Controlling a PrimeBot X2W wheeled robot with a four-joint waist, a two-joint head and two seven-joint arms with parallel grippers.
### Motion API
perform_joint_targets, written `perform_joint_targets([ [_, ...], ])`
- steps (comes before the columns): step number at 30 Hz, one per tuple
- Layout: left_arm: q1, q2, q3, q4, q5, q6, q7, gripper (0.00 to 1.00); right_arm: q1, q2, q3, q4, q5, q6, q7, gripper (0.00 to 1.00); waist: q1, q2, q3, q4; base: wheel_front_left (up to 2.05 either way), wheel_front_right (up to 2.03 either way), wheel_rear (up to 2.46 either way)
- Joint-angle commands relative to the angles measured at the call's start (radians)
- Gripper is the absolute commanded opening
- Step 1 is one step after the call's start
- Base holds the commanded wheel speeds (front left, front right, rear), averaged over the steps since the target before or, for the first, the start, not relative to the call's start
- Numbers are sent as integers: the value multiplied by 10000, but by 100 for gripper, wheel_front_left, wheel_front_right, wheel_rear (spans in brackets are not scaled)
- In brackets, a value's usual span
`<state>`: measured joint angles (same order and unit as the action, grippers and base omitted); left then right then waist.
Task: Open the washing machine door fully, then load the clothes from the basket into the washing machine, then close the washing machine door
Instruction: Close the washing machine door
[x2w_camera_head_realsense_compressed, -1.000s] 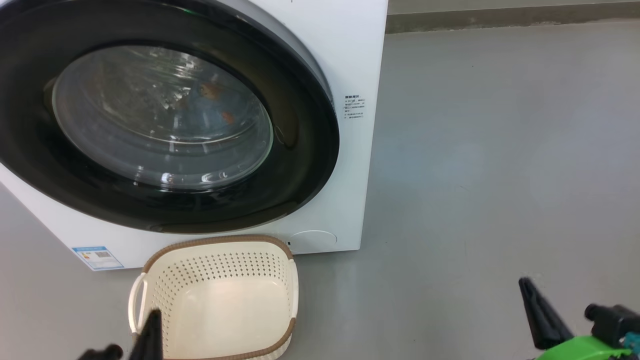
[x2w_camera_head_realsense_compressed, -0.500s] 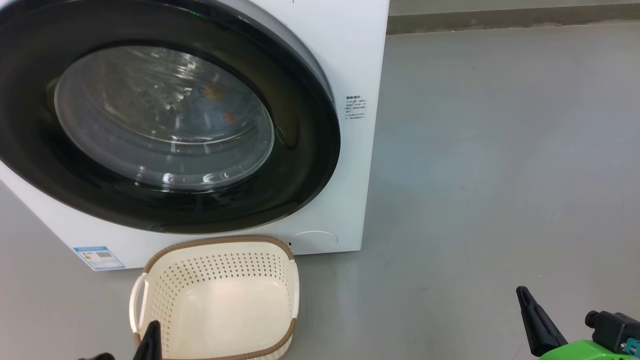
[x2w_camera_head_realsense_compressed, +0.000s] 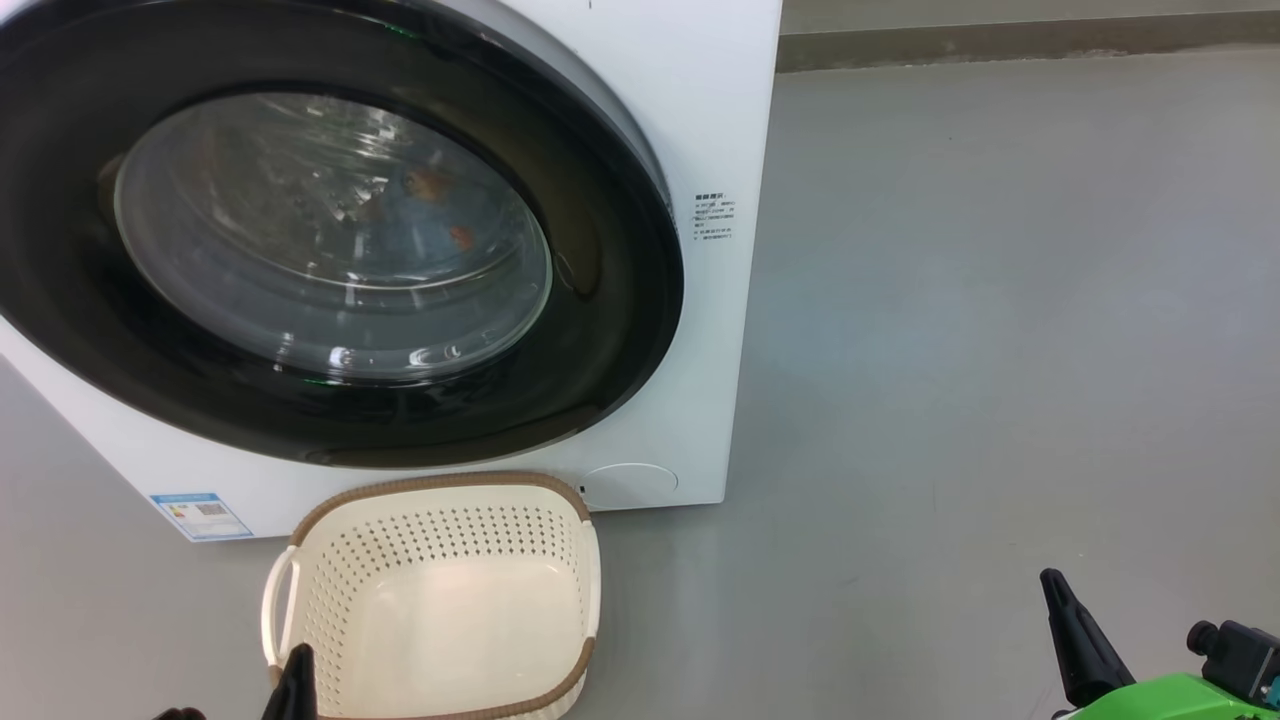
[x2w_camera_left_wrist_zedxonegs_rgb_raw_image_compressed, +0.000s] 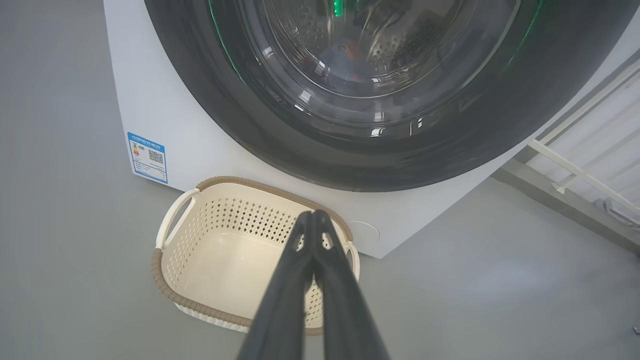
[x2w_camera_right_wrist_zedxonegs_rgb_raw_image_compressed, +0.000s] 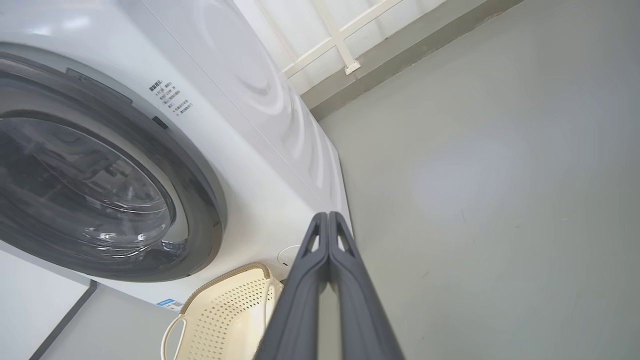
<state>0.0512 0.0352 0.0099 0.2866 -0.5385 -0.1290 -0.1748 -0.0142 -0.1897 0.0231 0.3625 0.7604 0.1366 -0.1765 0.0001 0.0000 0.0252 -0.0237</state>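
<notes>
Washing machine (x2w_camera_head_realsense_compressed: 715, 90): white front-loader standing on the grey floor (x2w_camera_head_realsense_compressed: 1000, 300), far left of the scene; blue label sticker (x2w_camera_head_realsense_compressed: 200, 515) low on its left front, small printed text (x2w_camera_head_realsense_compressed: 715, 217) high on the right, round cover (x2w_camera_head_realsense_compressed: 630, 480) low on the right. Washing machine door (x2w_camera_head_realsense_compressed: 610, 330): round, glossy black, lying shut against the machine front, its bulging glass window (x2w_camera_head_realsense_compressed: 330, 240) at the centre. Clothes (x2w_camera_left_wrist_zedxonegs_rgb_raw_image_compressed: 344, 56): light blue fabric with orange marks, dimly seen through the glass, inside the perforated steel drum. Basket (x2w_camera_head_realsense_compressed: 440, 484): cream, perforated, brown rim, on the floor just in front of the machine below the door; its bare bottom shows. My left pincer (x2w_camera_left_wrist_zedxonegs_rgb_raw_image_compressed: 314, 214): closed, fingers pressed together, gripping nothing, poised over the near edge of the basket. My right pincer (x2w_camera_right_wrist_zedxonegs_rgb_raw_image_compressed: 328, 216): closed likewise, gripping nothing, over bare floor near the right, well apart from the basket and the machine. White railing (x2w_camera_right_wrist_zedxonegs_rgb_raw_image_compressed: 340, 35): far side, beyond the machine.
</notes>
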Motion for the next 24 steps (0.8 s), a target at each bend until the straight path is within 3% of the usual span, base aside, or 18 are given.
perform_joint_targets([
  [1, -456, 94, 172, -244, -272, -4, 61, 0, -300, -73, -28, -294, 228, -14, 45, 0, 0, 0, -2, 3, 0, 0, 0],
  [24, -728, 108, 382, -285, -2762, -7, 737, 0, -452, 271, -341, -506, 2207, -25, 721, 0, 0, 0, -55, 59, 0, 0, 0],
])
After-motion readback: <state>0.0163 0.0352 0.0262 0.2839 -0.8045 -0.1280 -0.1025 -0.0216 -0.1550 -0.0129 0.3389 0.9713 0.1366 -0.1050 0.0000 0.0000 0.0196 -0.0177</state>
